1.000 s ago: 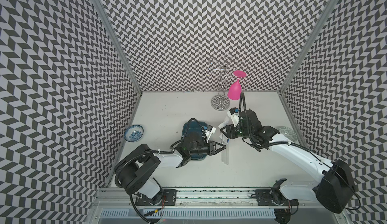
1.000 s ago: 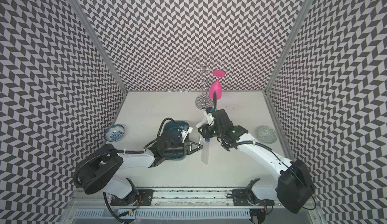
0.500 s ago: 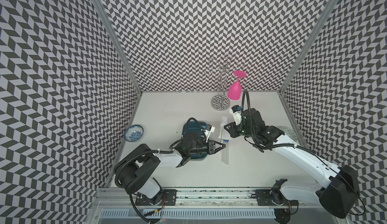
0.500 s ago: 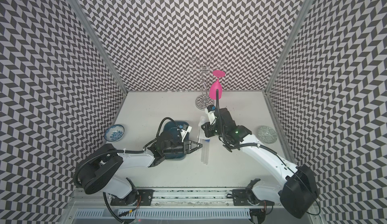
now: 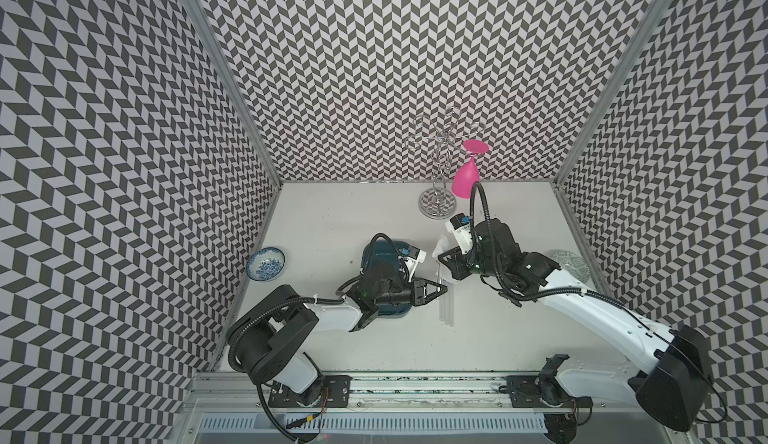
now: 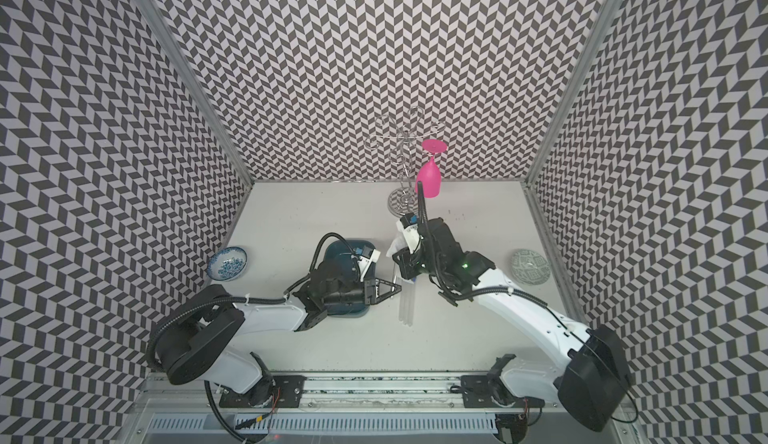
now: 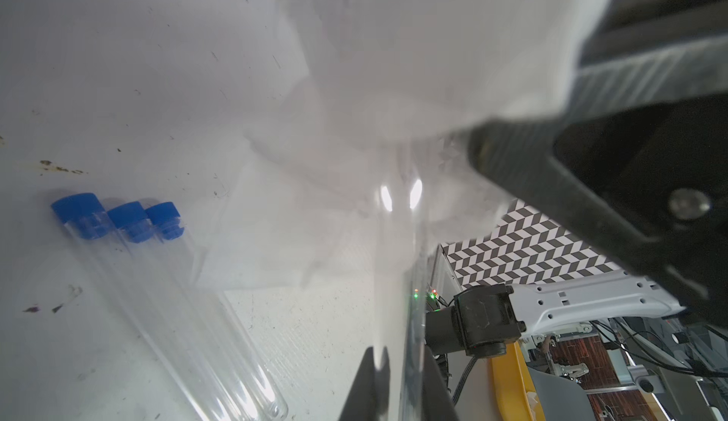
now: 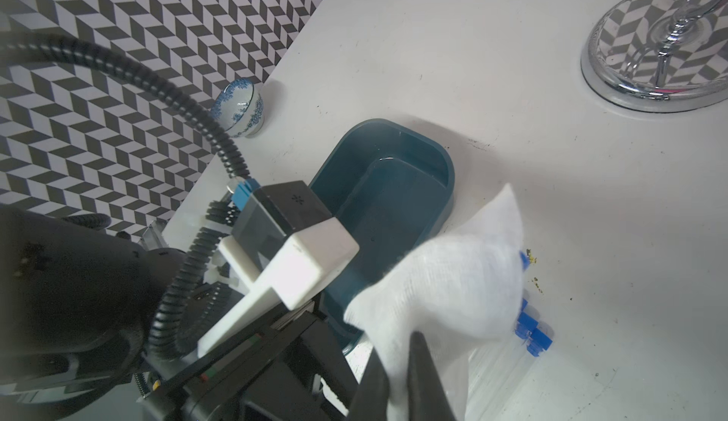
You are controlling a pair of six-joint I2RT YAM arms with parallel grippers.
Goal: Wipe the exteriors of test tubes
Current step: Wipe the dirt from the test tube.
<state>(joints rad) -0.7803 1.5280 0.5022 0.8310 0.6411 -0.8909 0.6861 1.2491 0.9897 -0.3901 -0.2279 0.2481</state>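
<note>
The white table (image 5: 374, 222) carries both arms, which meet near its centre. The teal tray (image 5: 380, 251) sits under the left arm's wrist and, in the right wrist view, appears to hold no tubes (image 8: 394, 186). The chrome wire rack (image 5: 437, 205) stands at the back of the table, with a pink glass (image 5: 464, 178) hanging upside down from it. A blue-patterned bowl (image 5: 266, 264) sits by the left wall and a grey-green dish (image 6: 530, 266) by the right wall. The left gripper (image 5: 442, 289) reaches out level from above the tray, jaws drawn narrow and clamped on the fourth test tube (image 7: 398, 281), a thin clear line in both top views (image 6: 393, 273). The right gripper (image 8: 400, 379) is pinched closed on the white tissue (image 8: 445, 289), which bunches over the far end of that tube. The left wrist view is blurred there, so it cannot be confirmed whether the tissue wraps the tube fully or only presses against one side. Three test tubes (image 7: 177, 305) lie flat on the table, side by side and touching, just beside the tray and below the two grippers (image 5: 446, 317). Their blue caps (image 7: 130, 218) point toward the rack.
</note>
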